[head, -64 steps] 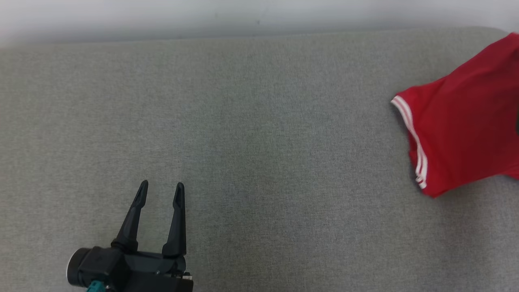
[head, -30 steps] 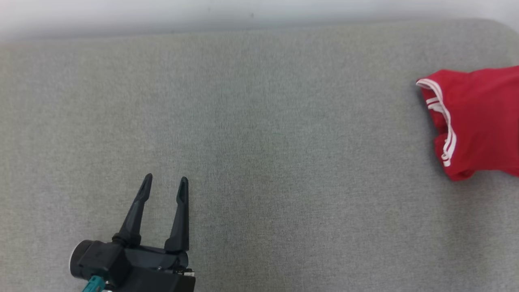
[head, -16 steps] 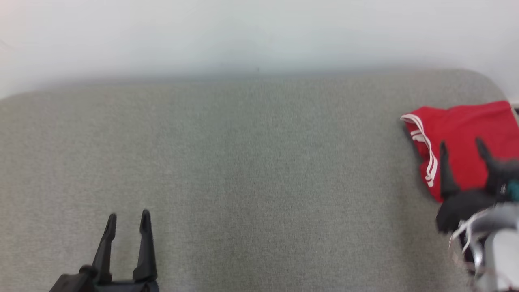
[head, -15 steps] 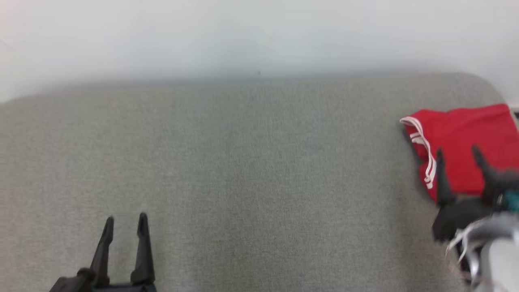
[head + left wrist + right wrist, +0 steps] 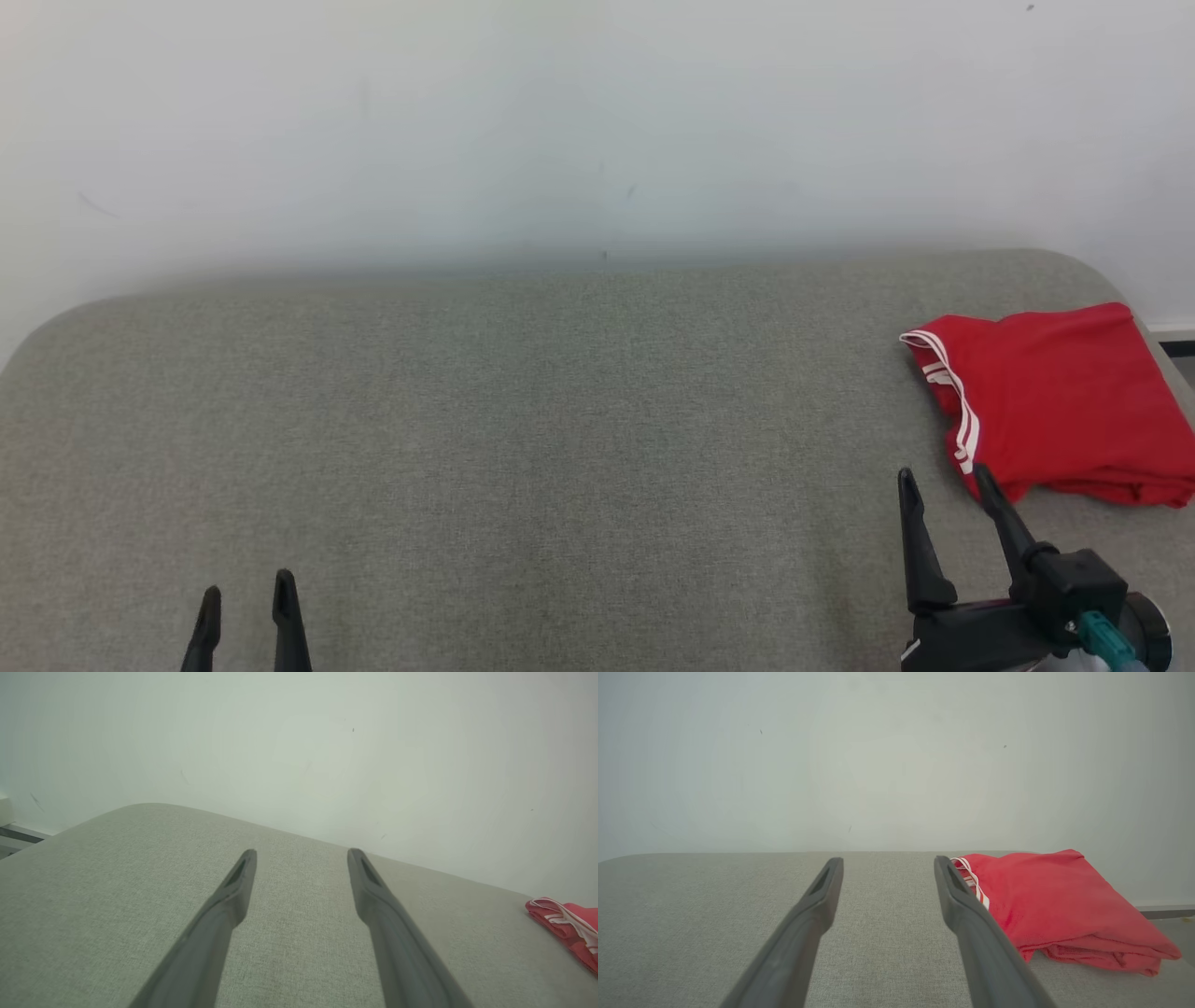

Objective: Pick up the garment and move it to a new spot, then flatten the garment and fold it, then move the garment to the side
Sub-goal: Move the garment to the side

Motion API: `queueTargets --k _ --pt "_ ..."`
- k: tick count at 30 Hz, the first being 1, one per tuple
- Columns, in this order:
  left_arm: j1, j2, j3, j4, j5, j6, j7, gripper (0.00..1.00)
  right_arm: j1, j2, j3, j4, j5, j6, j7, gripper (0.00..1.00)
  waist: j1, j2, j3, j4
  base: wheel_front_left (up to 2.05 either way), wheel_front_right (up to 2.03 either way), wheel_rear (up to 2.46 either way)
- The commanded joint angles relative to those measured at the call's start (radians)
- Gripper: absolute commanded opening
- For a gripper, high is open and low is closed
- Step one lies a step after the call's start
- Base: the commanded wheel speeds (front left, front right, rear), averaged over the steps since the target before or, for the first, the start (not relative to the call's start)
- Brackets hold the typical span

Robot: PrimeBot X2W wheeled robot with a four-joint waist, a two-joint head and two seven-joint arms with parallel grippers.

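Note:
The garment (image 5: 1055,401) is red with white stripes along one edge, lying folded at the far right of the grey padded surface (image 5: 560,420). The right wrist view has the garment (image 5: 1055,905) just right of my fingers; its striped end is the garment (image 5: 567,926) at the left wrist view's right edge. My right gripper (image 5: 943,476) is open and empty, just in front of the garment's near left corner, apart from it. At the lower left my left gripper (image 5: 245,595) is open too, with nothing between its fingers.
A pale wall (image 5: 597,121) rises behind the surface. The surface's rounded right edge (image 5: 1153,322) runs close beside the garment, with a strip of floor beyond it. Broad bare fabric lies between the two grippers.
The camera has tilted up, bringing the wall into view. My right gripper has drawn back off the garment toward the near edge, open. The left gripper sits lower in view.

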Motion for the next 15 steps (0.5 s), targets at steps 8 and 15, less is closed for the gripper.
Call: queueTargets --k 8,15 --pt "0.018 -0.001 -0.035 0.037 0.007 -0.01 -0.003 1.0 0.024 0.002 0.003 0.059 -0.014 0.0 -0.005 1.0 0.0001 0.0002 -0.01 0.029 0.0 0.0 0.0" --pt "0.015 -0.001 -0.046 0.049 0.004 -0.007 -0.003 1.0 0.023 0.002 0.017 0.099 -0.004 0.0 -0.001 1.0 0.0001 0.0002 -0.003 0.031 0.0 0.0 0.0"
